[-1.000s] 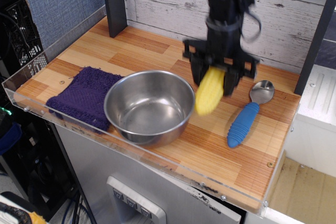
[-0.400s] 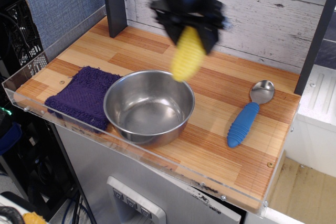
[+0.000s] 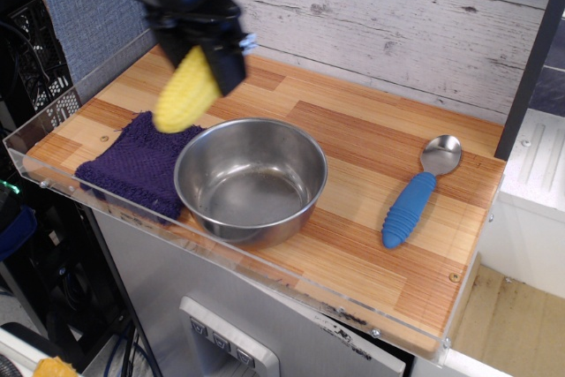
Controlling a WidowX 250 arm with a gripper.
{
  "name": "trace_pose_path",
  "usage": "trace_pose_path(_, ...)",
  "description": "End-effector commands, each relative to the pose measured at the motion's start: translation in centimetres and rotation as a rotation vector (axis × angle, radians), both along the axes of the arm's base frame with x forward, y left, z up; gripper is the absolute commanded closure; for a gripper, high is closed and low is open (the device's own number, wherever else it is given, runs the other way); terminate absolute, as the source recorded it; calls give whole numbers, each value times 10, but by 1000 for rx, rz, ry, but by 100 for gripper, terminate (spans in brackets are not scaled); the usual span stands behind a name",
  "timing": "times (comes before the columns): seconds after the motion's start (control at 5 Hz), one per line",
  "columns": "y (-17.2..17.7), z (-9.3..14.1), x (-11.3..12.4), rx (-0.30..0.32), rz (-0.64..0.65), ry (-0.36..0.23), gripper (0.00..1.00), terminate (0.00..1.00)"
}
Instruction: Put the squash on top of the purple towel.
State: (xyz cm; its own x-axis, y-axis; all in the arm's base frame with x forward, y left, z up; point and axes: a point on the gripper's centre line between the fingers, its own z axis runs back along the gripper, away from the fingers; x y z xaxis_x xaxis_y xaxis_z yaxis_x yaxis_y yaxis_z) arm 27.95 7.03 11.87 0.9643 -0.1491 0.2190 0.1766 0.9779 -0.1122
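Note:
The squash [image 3: 184, 94] is a yellow corn-shaped toy, held tilted in the air with its tapered end down. My gripper [image 3: 201, 52] is shut on its upper end. It hangs above the back right corner of the purple towel [image 3: 137, 165], a dark knitted square lying flat at the left front of the wooden table. The squash does not touch the towel.
A steel bowl [image 3: 252, 178] stands right beside the towel, touching its right edge. A blue-handled spoon [image 3: 415, 199] lies at the right. A clear plastic rim [image 3: 265, 267] runs along the table's front and left. A dark post [image 3: 530, 68] stands at the right.
My gripper has carried the squash from the right of the bowl, up over its back rim, to the left above the towel.

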Motion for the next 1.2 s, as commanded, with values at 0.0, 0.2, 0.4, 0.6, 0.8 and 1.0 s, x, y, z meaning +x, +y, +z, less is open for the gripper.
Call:
trace_pose_path(0.0,42,9,-8,119,14,-30,100,0)
trace_pose_path(0.2,58,1,-5,154,60,-11,100,0)
trace_pose_path(0.4,71,-16,-1,186,108,30,100,0)
trace_pose_path(0.6,78,-30,2,202,125,66,100,0)
trace_pose_path(0.8,66,-49,3,220,115,112,100,0)
trace_pose_path(1.0,60,-63,0,238,107,147,100,0)
